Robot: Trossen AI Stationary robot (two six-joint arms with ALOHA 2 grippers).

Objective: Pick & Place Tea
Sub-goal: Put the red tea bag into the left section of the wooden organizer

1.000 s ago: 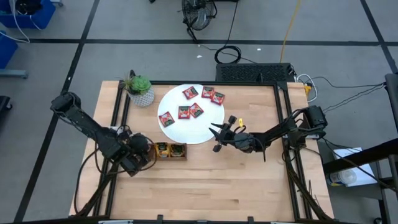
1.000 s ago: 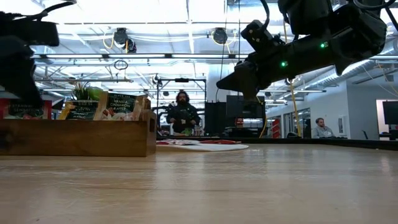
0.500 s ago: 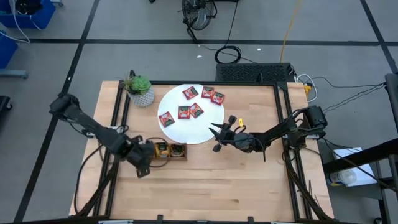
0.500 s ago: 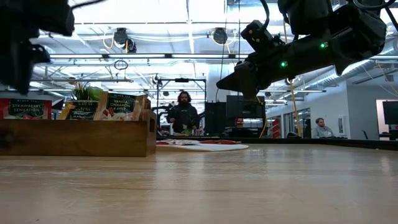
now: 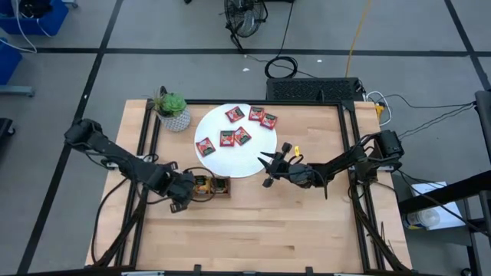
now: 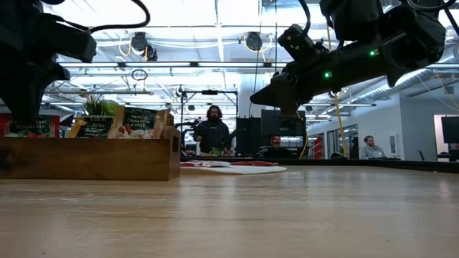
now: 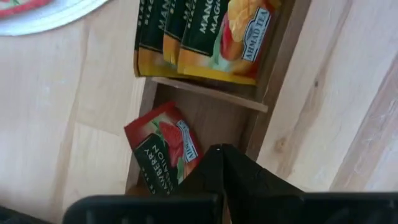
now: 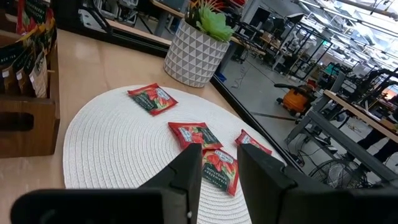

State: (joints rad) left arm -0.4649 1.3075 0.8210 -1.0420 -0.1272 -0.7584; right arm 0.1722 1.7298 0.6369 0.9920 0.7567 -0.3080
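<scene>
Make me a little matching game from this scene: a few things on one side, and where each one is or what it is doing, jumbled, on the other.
Things:
1. left pincer
2. right pincer
3. potted plant
4. yellow mango sachets

Places or states:
A. at the table's far left corner
B. standing in a compartment of the wooden tray
C. shut, at the tray's left end
D. poised at the edge of the white disc

Pairs: 1-C, 2-D, 3-A, 4-B
</scene>
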